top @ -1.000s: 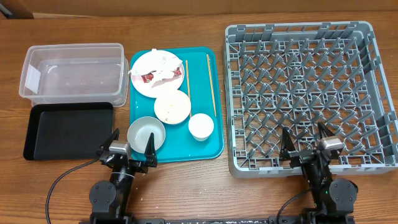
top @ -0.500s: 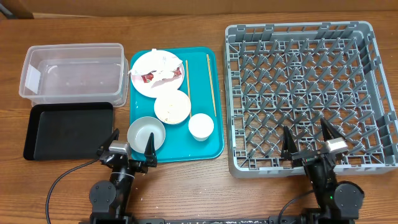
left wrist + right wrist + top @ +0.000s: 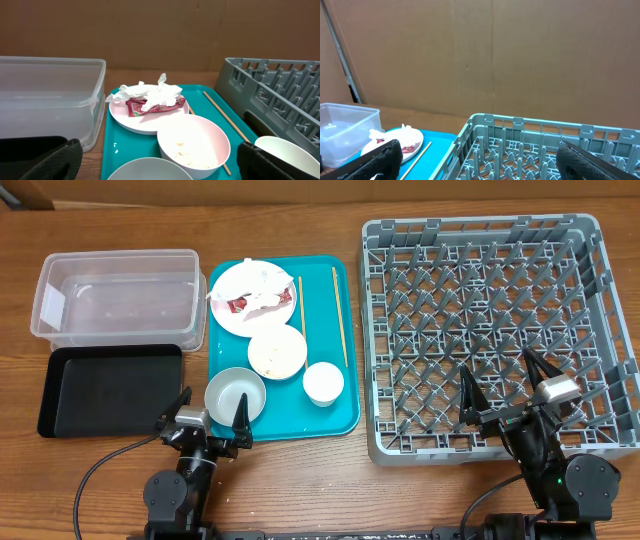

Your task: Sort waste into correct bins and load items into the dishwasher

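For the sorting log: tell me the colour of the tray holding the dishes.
Teal. The tray shows best in the overhead view.

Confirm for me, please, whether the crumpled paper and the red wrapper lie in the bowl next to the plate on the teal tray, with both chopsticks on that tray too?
Not quite. The crumpled paper and the red wrapper lie on the plate, not in the bowl next to it, as the left wrist view shows. The teal tray does hold both chopsticks too.
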`<state>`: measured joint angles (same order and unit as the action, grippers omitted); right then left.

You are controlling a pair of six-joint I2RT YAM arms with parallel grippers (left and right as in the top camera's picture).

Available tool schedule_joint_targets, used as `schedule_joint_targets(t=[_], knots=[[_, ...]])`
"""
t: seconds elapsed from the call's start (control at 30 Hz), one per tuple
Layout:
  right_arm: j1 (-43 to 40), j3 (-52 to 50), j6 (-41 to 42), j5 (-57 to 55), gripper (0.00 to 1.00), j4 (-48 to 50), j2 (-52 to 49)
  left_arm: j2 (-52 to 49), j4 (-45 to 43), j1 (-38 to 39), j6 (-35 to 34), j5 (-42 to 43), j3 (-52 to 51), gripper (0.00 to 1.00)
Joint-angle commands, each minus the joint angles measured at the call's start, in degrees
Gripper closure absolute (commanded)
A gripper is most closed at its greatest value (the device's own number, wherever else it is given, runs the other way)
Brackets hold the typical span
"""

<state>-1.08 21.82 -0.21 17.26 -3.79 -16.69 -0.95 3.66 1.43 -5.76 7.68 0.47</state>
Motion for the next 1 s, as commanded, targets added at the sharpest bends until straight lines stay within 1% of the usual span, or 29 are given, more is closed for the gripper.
schedule_joint_targets(t=[0.0, 0.33, 0.4, 0.47, 0.67, 0.7, 0.8, 0.97], knots=[[-0.17, 1.62, 0.22, 0.46, 0.0, 0.72, 0.0, 0.68, 0.15, 0.09, 0.61, -0.63, -0.2, 0.0], [-0.17, 1.62, 0.22, 3.43, 0.0, 0.7, 0.0, 0.68, 0.07, 0.09, 0.94, -1.18, -0.2, 0.0], [-0.17, 1.62, 0.2, 3.43, 0.0, 0.72, 0.0, 0.68, -0.33, 0.09, 4.17, -5.95, -0.2, 0.0], [-0.17, 1.62, 0.22, 3.43, 0.0, 0.7, 0.0, 0.68, -0.28, 0.09, 4.5, -9.31, -0.2, 0.0], [-0.17, 1.62, 0.22, 3.43, 0.0, 0.72, 0.0, 0.68, 0.61, 0.09, 4.42, -9.16, -0.2, 0.0], [-0.17, 1.62, 0.22, 3.45, 0.0, 0.57, 0.0, 0.68, -1.29, 0.09, 2.97, -8.48, -0.2, 0.0], [-0.17, 1.62, 0.22, 3.43, 0.0, 0.46, 0.0, 0.68, -3.63, 0.09, 3.04, -6.51, -0.2, 0.0], [-0.17, 1.62, 0.2, 3.41, 0.0, 0.48, 0.0, 0.68, -3.8, 0.09, 2.99, -3.72, -0.2, 0.0]])
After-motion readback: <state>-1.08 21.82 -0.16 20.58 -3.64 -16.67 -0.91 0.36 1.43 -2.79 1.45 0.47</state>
